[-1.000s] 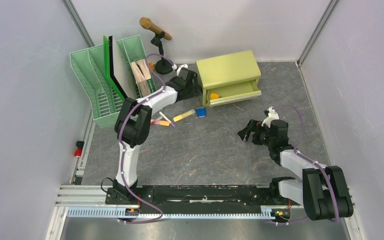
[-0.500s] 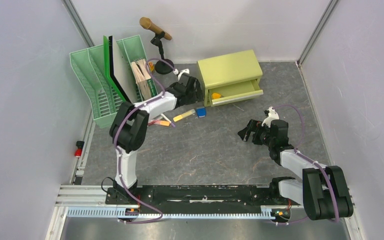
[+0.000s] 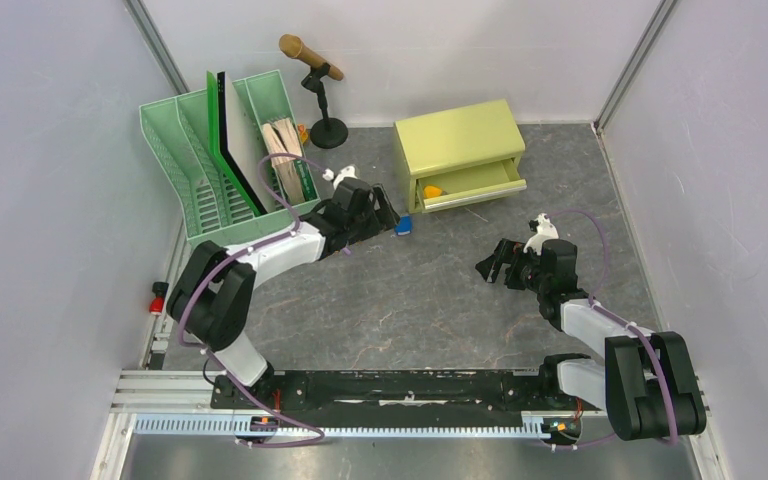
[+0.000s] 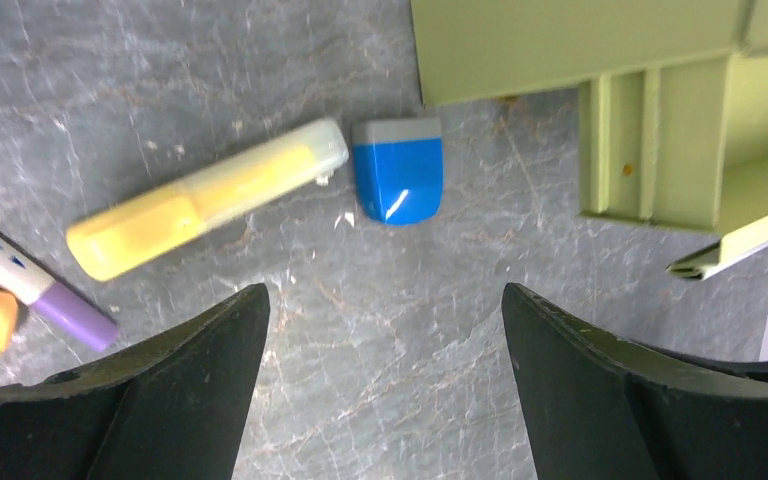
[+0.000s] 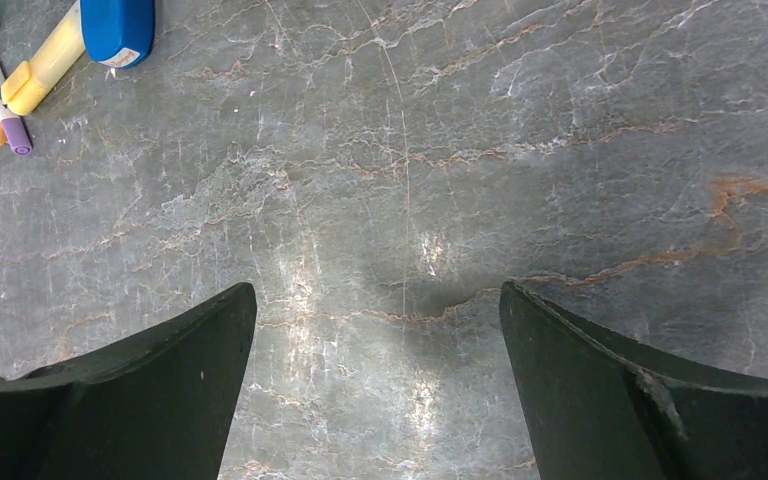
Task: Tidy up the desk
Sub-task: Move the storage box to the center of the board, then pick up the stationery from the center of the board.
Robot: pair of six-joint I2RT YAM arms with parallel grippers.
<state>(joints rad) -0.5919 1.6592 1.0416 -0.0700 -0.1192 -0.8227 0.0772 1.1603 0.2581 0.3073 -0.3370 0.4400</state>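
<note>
The desk (image 3: 410, 300) fills the space between the pale walls, with a highlighter (image 4: 205, 195) and an eraser (image 4: 397, 183) loose on it, left of the cabinet (image 3: 457, 135). The left gripper (image 4: 384, 300) hovers over them, spread and empty, seemingly about to pick one up: it must lower and close. The right gripper (image 5: 378, 295), also spread, hangs at near right.

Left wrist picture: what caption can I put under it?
Open left gripper above the desk, near a yellow highlighter, a blue eraser and a green cabinet.
</note>
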